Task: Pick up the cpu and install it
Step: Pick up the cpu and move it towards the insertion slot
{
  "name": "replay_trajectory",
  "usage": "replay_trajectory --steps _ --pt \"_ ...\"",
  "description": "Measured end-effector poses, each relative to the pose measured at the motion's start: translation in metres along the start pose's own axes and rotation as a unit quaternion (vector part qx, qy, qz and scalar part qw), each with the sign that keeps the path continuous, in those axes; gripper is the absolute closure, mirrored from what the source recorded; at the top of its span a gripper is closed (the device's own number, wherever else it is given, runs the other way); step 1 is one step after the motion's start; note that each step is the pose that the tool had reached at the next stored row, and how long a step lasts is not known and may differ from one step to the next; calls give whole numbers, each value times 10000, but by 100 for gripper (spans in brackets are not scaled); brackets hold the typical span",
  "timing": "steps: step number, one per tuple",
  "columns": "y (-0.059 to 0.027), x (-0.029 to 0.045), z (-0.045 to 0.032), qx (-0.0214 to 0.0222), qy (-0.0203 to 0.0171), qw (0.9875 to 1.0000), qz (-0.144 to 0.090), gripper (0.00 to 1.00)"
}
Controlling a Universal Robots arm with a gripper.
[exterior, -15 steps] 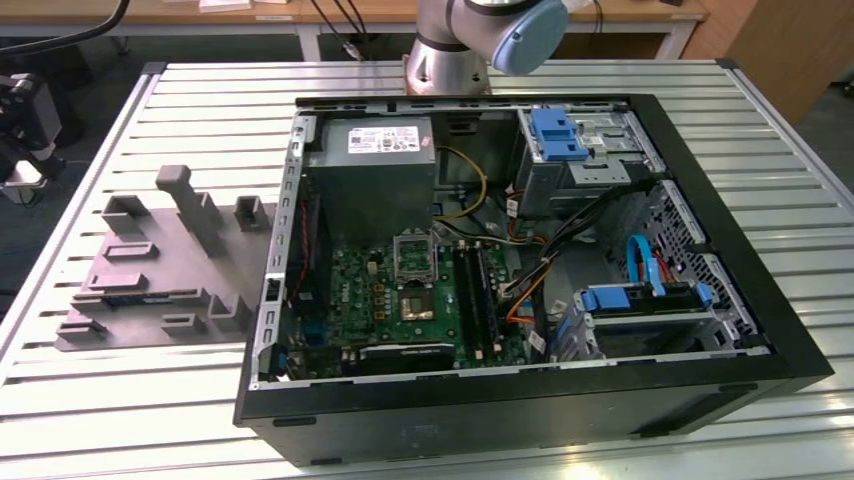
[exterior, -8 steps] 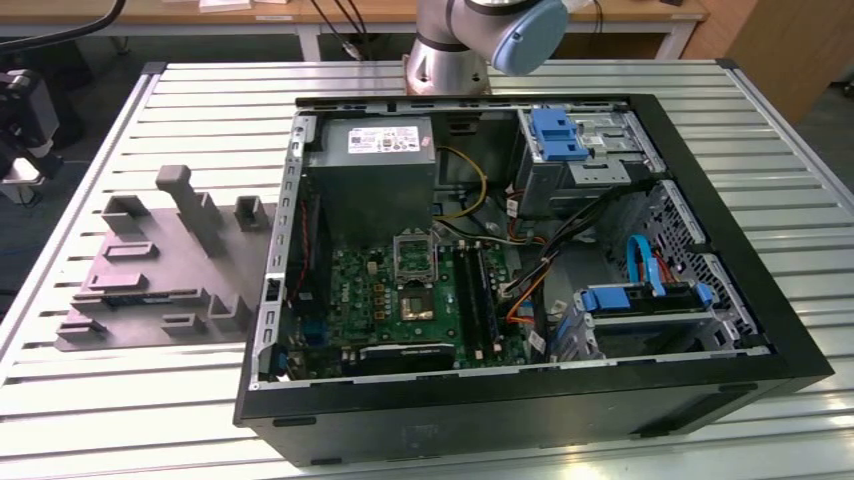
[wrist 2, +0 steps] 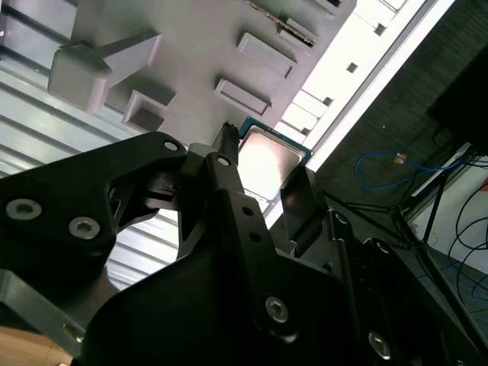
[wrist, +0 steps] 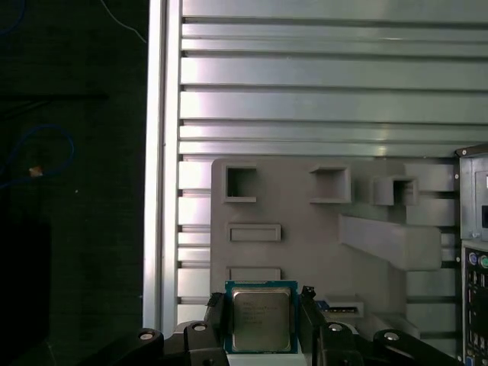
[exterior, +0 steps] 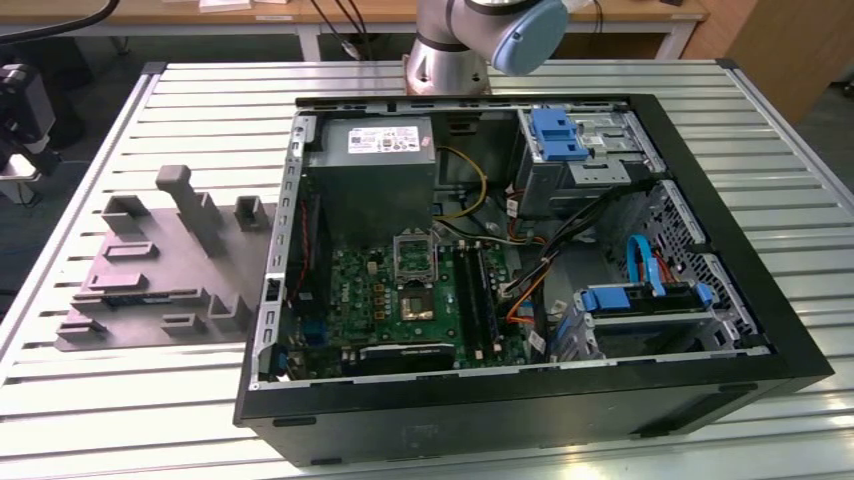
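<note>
The cpu (wrist: 261, 319), a small square chip with a pale metal top and a green edge, sits between the two black fingers of my gripper (wrist: 263, 314). The gripper is shut on its sides. It hangs well above the grey moulded tray (wrist: 305, 229). The second wrist view shows the same cpu (wrist 2: 267, 162) clamped in the gripper (wrist 2: 267, 183), with the tray (wrist 2: 198, 46) beyond it. In the exterior view the tray (exterior: 147, 290) lies on the exterior view's left of the open computer case, and the dark silver-framed socket (exterior: 418, 302) sits on the green board.
The open black computer case (exterior: 534, 400) holds a grey power supply box (exterior: 380, 160), blue drive brackets (exterior: 558, 135) and loose cables. The arm's base (exterior: 447, 60) stands behind the case. The slatted metal table (exterior: 134, 420) ends at an edge (wrist: 156, 191) next to the tray.
</note>
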State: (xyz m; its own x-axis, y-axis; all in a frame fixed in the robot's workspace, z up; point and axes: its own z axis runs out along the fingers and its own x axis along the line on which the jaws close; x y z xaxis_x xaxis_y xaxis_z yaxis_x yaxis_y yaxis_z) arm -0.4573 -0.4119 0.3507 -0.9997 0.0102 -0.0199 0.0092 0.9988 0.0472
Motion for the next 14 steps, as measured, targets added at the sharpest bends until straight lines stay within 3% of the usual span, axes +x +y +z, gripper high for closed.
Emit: replay_trajectory --steps 14 --pt "4 -2 -83 0 0 10000 0 53"
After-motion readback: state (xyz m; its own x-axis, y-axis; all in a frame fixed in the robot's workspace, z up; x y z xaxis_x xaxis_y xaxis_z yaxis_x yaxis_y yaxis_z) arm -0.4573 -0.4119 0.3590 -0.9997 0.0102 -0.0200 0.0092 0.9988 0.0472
